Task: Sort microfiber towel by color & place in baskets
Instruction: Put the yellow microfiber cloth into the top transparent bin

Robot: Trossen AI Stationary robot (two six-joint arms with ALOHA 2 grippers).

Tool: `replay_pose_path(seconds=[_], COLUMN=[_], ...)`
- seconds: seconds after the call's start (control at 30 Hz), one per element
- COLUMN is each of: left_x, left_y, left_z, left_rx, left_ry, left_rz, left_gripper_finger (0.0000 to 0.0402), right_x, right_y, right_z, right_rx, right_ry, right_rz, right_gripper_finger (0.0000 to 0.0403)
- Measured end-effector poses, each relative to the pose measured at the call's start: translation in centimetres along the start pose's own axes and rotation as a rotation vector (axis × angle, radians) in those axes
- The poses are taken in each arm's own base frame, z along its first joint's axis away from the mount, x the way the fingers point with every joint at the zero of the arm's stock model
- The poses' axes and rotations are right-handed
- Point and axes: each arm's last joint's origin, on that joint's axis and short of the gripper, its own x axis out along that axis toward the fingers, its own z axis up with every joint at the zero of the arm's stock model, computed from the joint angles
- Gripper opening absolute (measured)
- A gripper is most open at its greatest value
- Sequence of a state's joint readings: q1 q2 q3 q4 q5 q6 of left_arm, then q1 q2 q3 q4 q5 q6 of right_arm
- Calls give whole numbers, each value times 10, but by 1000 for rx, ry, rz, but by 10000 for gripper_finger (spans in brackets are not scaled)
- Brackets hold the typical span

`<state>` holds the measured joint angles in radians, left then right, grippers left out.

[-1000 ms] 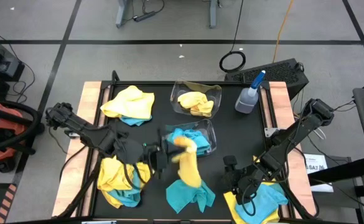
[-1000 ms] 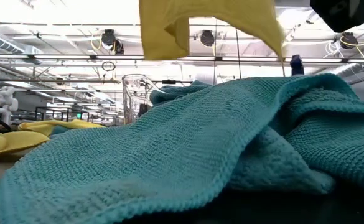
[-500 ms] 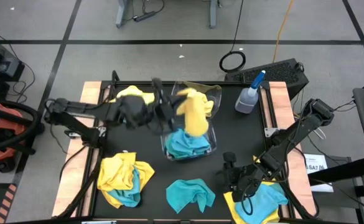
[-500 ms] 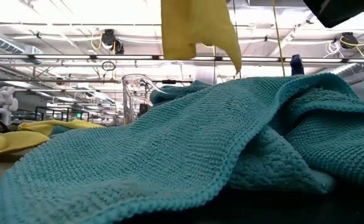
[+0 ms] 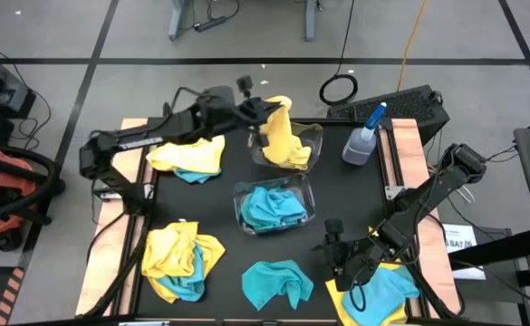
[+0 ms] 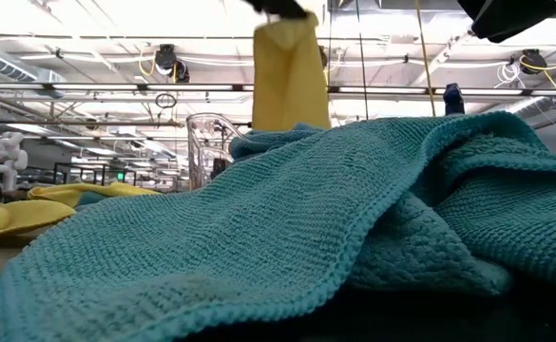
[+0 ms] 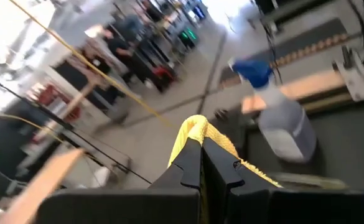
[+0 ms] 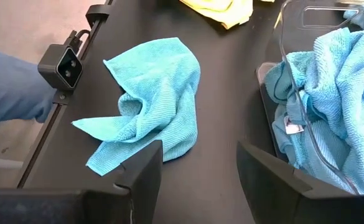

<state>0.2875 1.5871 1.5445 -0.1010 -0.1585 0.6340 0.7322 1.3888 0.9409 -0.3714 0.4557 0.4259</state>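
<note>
Above far basket (image 5: 312, 136), left gripper (image 5: 263, 109) outstretched

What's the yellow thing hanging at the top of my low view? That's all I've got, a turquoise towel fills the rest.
Observer: A yellow towel, pinched in the left hand, which is shut on it. It hangs over the far basket.
Operator: Anything in that basket already?
Observer: Yes, yellow cloth lies in it; the towel's lower end reaches into it.
Operator: Other basket?
Observer: The near basket holds only turquoise towels.
Operator: Right arm?
Observer: The right hand waits open, low at the table's near right, with a loose turquoise towel on the mat ahead of it.
</note>
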Motion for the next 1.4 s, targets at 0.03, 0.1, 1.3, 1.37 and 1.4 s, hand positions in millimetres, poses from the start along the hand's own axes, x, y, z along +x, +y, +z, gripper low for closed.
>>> replay_pose_path(seconds=[0.03,0.1,1.3,1.37,1.4], left_x=[8,23,120,120,120], left_y=[-1,-6,-84,-84,-84], left_z=[-7,-23,-184,-184,-184], left_rx=[1,4,-246,-251,-260], left_ry=[18,61,506,506,507], left_rz=[-17,-45,-491,-490,-486], left_gripper_finger=[0,0,34,63,80], right_x=[0,0,0,0,0], right_y=[0,0,0,0,0], right_z=[0,0,0,0,0], right_rx=[1,4,22,23,23], right_ry=[-3,-7,-7,-7,-7], right_rz=[-9,-16,-16,-16,-16], right_gripper_finger=[196,196,196,196,196])
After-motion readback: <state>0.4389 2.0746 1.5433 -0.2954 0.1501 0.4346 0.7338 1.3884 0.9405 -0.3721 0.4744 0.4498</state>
